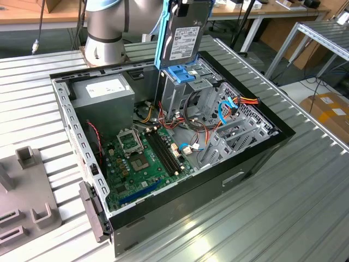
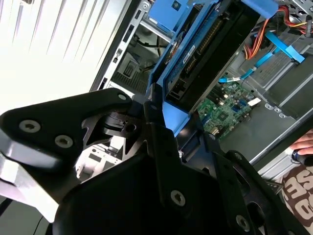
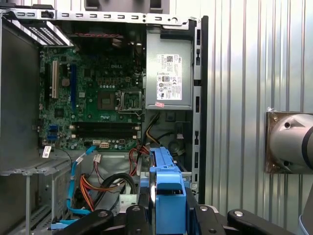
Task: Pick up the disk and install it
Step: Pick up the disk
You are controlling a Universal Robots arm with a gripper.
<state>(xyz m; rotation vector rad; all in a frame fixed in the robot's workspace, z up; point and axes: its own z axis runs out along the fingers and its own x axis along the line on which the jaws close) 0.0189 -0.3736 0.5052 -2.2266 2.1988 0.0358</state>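
The disk [image 1: 184, 37], a dark grey drive with a white label in a bright blue caddy, hangs upright over the open computer case [image 1: 256, 158]. Its lower end sits just above the fixed blue bracket [image 1: 180, 74] on top of the metal drive cage [image 1: 188, 93]; I cannot tell whether they touch. My gripper [image 2: 171, 115] is shut on the disk's upper end, black fingers [image 2: 159, 142] pressing the caddy's sides. In the first wrist view the caddy's blue edge [image 3: 168, 188] runs between the gripper [image 3: 168, 218] fingers, with the cage below it.
Inside the case lie the green motherboard [image 1: 142, 158], a grey power supply [image 1: 103, 93] and orange and blue cables [image 1: 232, 106]. The arm's base [image 1: 106, 33] stands behind the case. A grey fixture [image 1: 27, 191] sits at the exterior view's left. A person's hand [image 2: 303, 144] rests nearby.
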